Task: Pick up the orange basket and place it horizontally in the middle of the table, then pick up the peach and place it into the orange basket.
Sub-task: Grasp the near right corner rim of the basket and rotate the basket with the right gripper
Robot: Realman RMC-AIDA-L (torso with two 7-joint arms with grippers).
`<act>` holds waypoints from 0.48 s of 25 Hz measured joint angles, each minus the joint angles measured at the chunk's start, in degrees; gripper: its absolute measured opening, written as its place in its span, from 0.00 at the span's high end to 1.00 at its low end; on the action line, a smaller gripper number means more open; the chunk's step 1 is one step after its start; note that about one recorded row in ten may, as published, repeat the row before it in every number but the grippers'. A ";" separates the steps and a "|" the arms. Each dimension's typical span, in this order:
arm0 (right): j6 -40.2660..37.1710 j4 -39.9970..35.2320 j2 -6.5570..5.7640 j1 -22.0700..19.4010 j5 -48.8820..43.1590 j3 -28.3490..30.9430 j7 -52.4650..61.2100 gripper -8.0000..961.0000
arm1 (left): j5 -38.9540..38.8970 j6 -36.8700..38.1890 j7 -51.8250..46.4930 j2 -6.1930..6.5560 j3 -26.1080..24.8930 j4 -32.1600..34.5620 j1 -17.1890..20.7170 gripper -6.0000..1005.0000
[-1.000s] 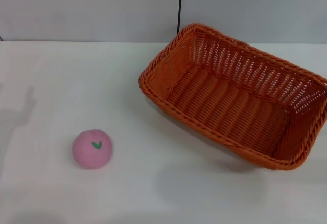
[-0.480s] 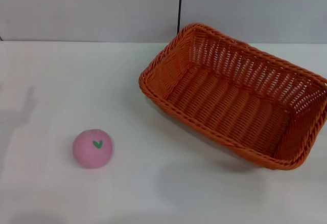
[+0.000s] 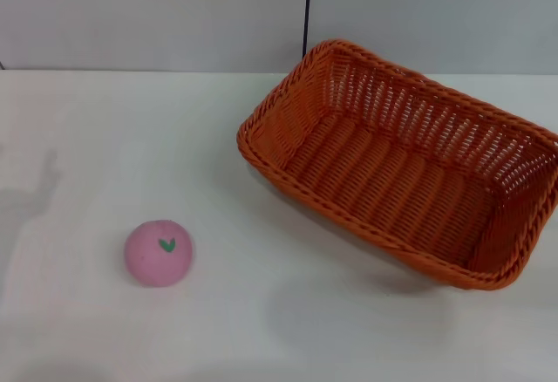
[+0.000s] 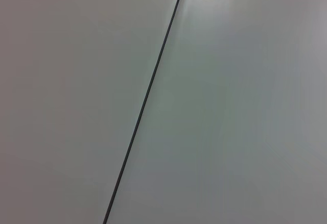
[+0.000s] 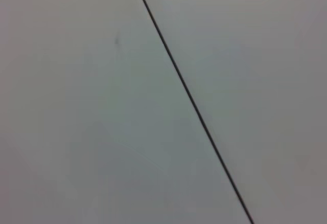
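The orange basket (image 3: 405, 164) sits on the right half of the white table (image 3: 131, 138), turned at an angle, its long side running from the back middle toward the front right. It holds nothing. The pink peach (image 3: 158, 253) with a green leaf mark rests on the table at the front left, well apart from the basket. Neither gripper shows in the head view. Both wrist views show only a pale wall with a dark seam (image 4: 145, 98) (image 5: 191, 98).
A grey wall with a vertical dark seam (image 3: 307, 7) stands behind the table's far edge. A faint shadow (image 3: 30, 194) lies on the tabletop at the far left. Bare tabletop stretches between the peach and the basket.
Only the faint shadow at the table's left has shifted slightly. The basket and the peach have not moved.
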 joint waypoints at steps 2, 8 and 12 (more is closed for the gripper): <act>-0.22 -0.51 -1.05 0.08 -1.55 -0.84 2.90 0.42 | 0.00 0.00 0.00 0.00 0.00 0.00 0.00 0.19; -1.32 -9.50 -5.82 1.83 -13.00 -6.39 22.45 0.40 | 0.00 -0.13 0.00 0.00 -0.12 0.00 0.46 0.19; -5.24 -21.88 -7.59 4.48 -24.61 -7.99 38.48 0.39 | 0.00 -0.15 0.00 0.00 -0.11 0.00 0.47 0.19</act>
